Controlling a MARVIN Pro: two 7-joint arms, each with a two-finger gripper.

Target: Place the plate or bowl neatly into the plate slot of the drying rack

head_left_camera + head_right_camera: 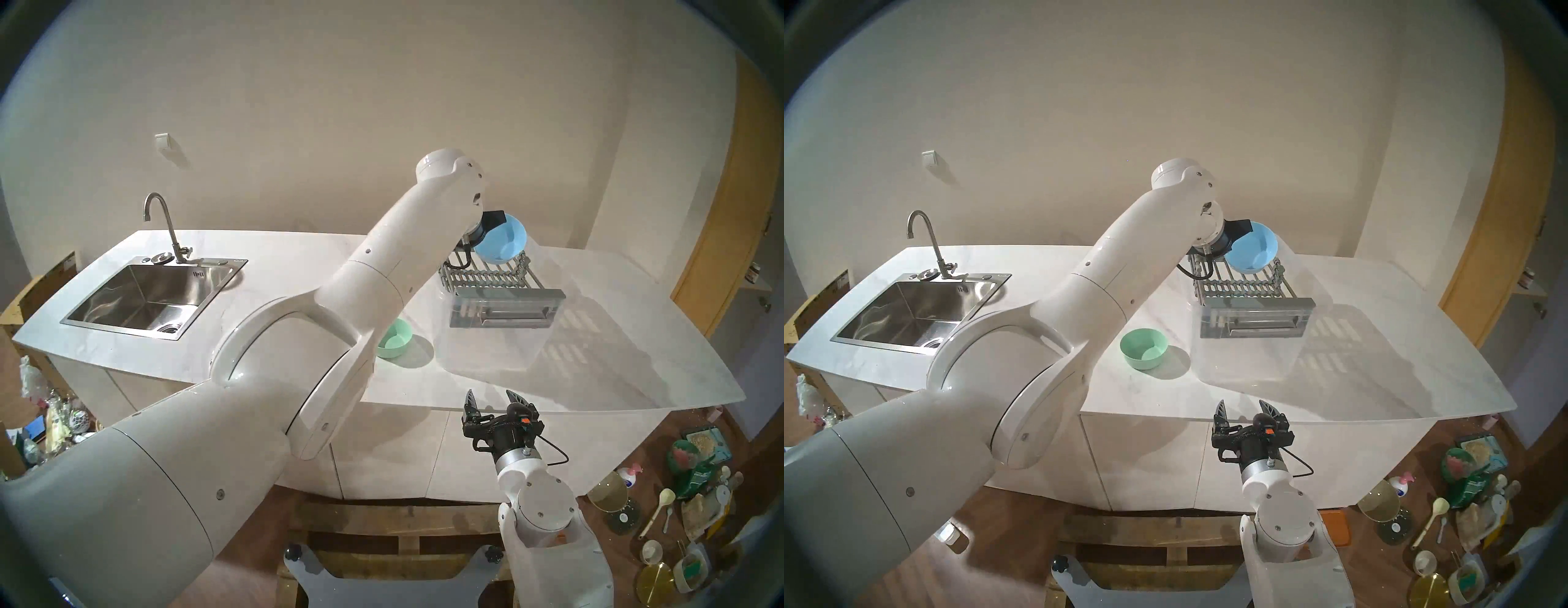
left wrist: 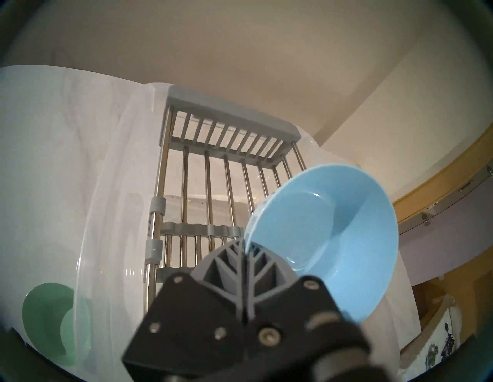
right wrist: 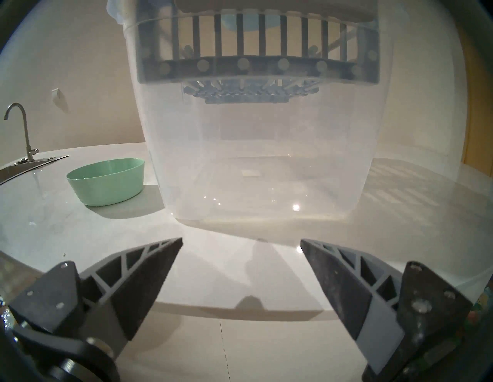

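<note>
A light blue bowl [image 1: 502, 240] [image 2: 333, 240] hangs tilted on its side over the far end of the grey drying rack [image 1: 505, 303] [image 2: 229, 125]. My left gripper [image 2: 245, 244] is shut on the bowl's rim. Under the bowl lies the plate slot [image 1: 483, 278] [image 1: 1242, 288], metal rods with rows of short grey dividers; I cannot tell whether the bowl touches them. A mint green bowl [image 1: 1144, 348] [image 3: 106, 181] stands upright on the white counter, left of the rack. My right gripper [image 1: 492, 397] [image 3: 241, 245] stands open and empty at the counter's front edge.
The rack sits on top of a clear plastic tub [image 3: 266, 160] [image 1: 488, 352]. A steel sink [image 1: 144, 293] with a faucet [image 1: 163, 225] is at the counter's left end. My left arm [image 1: 373, 263] stretches across the counter's middle. Clutter lies on the floor at right [image 1: 687, 501].
</note>
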